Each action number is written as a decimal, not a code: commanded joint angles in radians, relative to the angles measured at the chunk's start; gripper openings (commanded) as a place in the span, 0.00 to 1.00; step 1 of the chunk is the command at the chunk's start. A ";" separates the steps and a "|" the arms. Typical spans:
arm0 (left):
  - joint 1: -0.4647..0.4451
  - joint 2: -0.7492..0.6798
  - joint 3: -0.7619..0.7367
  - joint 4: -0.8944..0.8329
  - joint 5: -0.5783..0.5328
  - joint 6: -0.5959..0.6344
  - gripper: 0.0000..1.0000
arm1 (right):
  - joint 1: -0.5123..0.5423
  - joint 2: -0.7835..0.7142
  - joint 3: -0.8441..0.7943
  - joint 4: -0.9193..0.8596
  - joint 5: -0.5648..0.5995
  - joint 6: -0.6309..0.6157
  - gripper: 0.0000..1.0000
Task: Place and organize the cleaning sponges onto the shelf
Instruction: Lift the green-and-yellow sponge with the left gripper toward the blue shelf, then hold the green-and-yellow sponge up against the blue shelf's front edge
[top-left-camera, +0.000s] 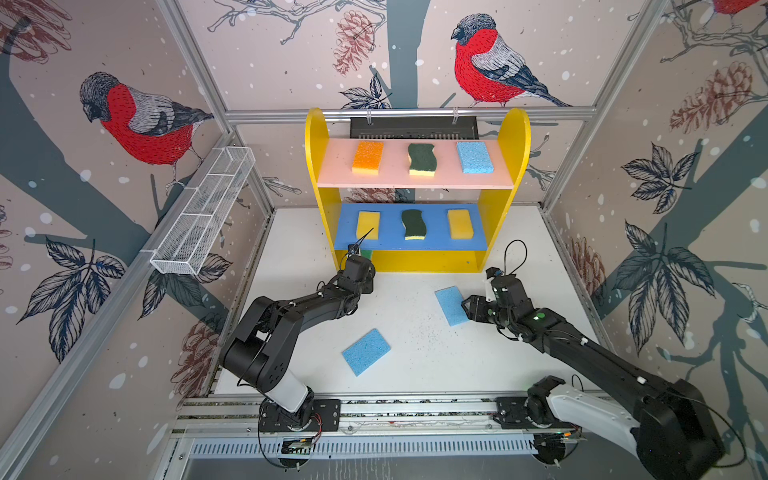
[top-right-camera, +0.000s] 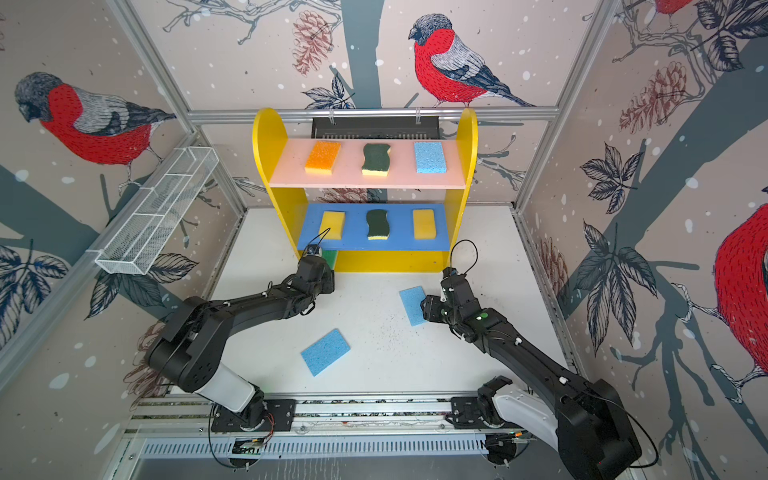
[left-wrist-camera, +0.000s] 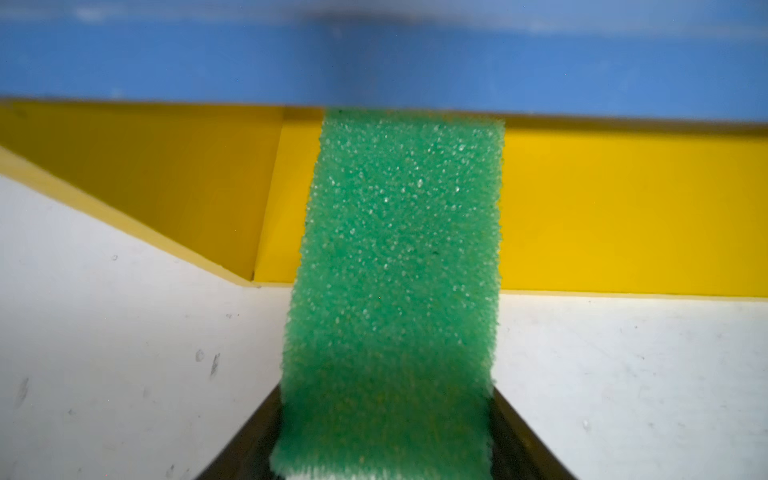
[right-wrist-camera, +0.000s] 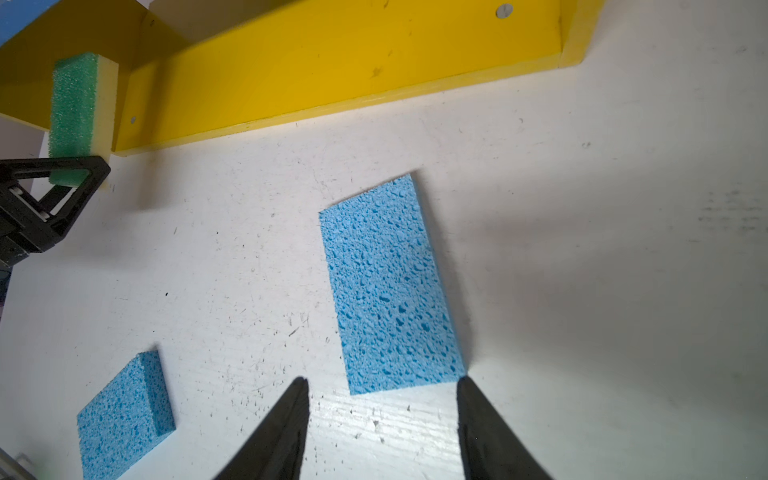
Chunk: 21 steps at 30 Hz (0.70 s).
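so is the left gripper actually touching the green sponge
Touching. The right wrist view shows the left gripper clamped on one end of the green sponge; in the left wrist view the sponge runs straight out from inside its grip.

A white wire-mesh basket (top-left-camera: 203, 212) hung on the left wall frame. The white surface (top-left-camera: 415, 328) carried dark specks. Bullfinch-patterned panels (top-left-camera: 145, 120) enclosed the cell.

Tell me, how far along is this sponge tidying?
Done: six sponges sit on the shelf, three on the pink board, three on the blue board. In hand: the left gripper holds the green sponge at the yellow base's left end. Left: two blue sponges lie on the table; the open right gripper is at the one nearer the shelf.
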 joint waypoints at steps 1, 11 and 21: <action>0.003 0.003 0.008 0.052 -0.016 -0.008 0.65 | 0.003 -0.003 0.004 0.020 -0.001 -0.004 0.58; 0.004 0.019 0.029 0.047 -0.050 -0.009 0.65 | 0.002 0.001 -0.007 0.034 -0.001 -0.011 0.58; 0.004 0.068 0.052 0.056 -0.067 -0.005 0.65 | 0.001 -0.003 -0.013 0.035 0.005 -0.018 0.58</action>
